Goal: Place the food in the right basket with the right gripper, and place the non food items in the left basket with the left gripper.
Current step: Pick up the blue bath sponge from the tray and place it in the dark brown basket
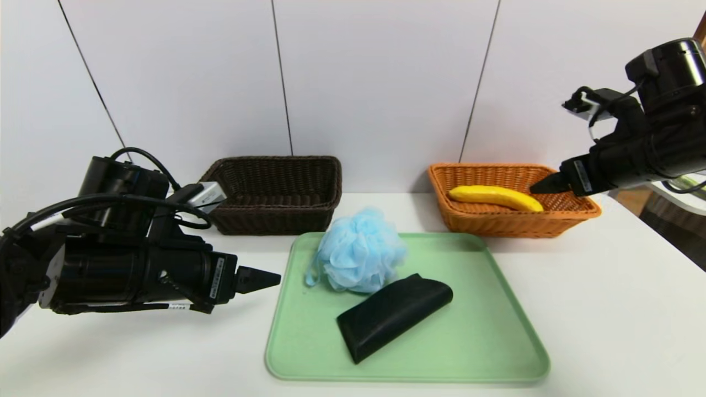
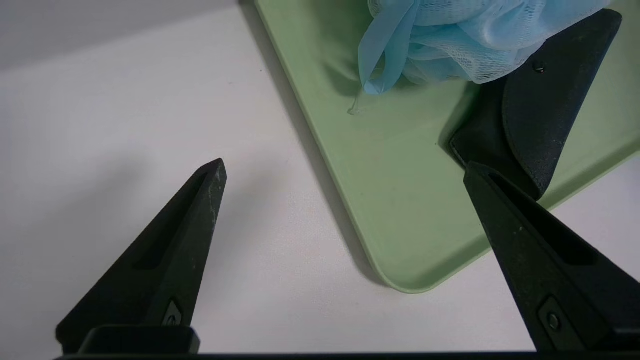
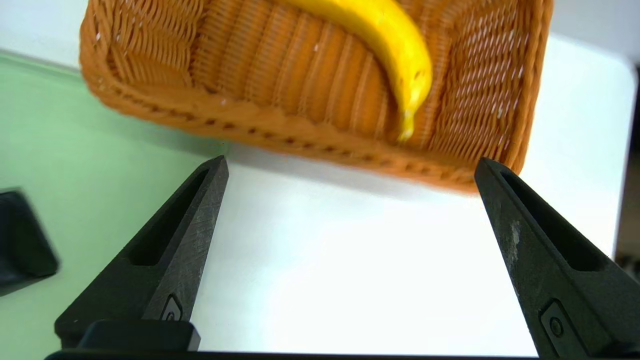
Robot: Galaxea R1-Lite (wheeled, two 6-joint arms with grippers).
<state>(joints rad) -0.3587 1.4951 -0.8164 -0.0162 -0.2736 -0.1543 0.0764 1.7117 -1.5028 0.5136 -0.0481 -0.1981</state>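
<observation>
The banana (image 3: 395, 45) (top cut off in the wrist view) lies in the orange basket (image 3: 300, 130), beyond the right gripper (image 3: 350, 172), whose jaws gape wide and empty; left gripper (image 2: 342, 172) likewise, beside the tray (image 2: 400, 200)

No legible text: the white label stickers on the left gripper (image 1: 259, 280) and right gripper (image 1: 543, 184) are too small to read.
</observation>
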